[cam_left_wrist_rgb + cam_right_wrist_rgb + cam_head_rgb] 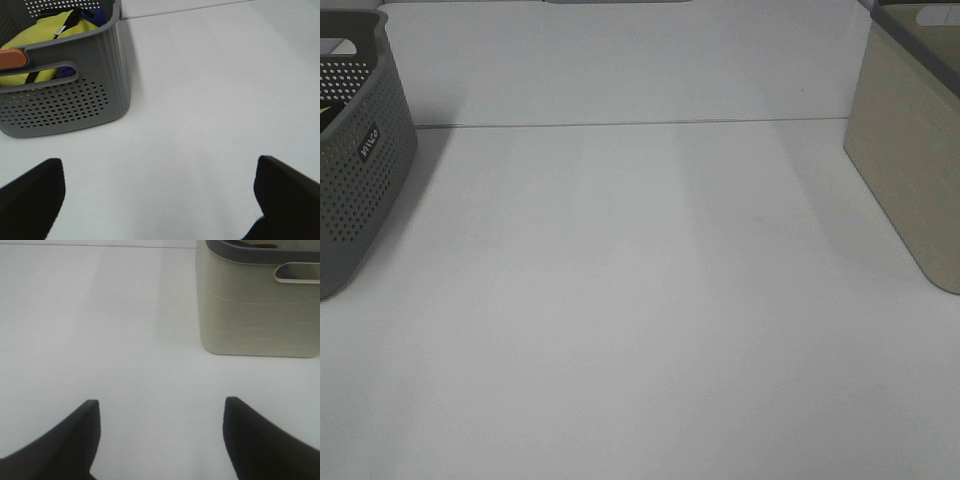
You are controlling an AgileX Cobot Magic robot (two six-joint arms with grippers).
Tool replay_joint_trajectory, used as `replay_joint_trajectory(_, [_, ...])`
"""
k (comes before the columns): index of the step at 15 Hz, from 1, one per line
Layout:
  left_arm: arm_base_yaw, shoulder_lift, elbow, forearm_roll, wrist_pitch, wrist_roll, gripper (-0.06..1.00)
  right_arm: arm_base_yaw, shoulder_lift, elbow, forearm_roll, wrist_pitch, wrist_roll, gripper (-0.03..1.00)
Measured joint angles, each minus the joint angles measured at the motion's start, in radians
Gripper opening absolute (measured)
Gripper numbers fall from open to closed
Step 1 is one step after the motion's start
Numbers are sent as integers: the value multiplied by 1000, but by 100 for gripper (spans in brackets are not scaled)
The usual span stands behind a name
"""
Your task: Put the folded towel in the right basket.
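Note:
A grey perforated basket (360, 180) stands at the table's left edge. In the left wrist view this basket (75, 100) holds a yellow cloth (50, 30) with dark blue fabric (95, 17) behind it. I cannot tell which one is the folded towel. The beige right basket (910, 160) stands at the right edge and also shows in the right wrist view (255, 315). My left gripper (159, 167) is open and empty above the bare table near the grey basket. My right gripper (161, 405) is open and empty, short of the beige basket. Neither gripper shows in the exterior high view.
The white table (640, 300) stretches between the two baskets. A seam (620, 124) runs across it at the back. An orange piece (12, 58) sits at the grey basket's handle. The beige basket has a dark grey rim (260, 255).

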Motion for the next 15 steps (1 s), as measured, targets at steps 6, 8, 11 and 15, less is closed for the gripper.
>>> replay_joint_trajectory(6, [0,0,0,0,0,0,98,0,-7,0,14,-1,0,67])
replay_joint_trajectory(8, [0,0,0,0,0,0,98,0,-7,0,14,-1,0,67])
replay_joint_trajectory(11, [0,0,0,0,0,0,98,0,-7,0,15,-1,0,67])
replay_joint_trajectory(15, [0,0,0,0,0,0,98,0,-7,0,15,-1,0,67])
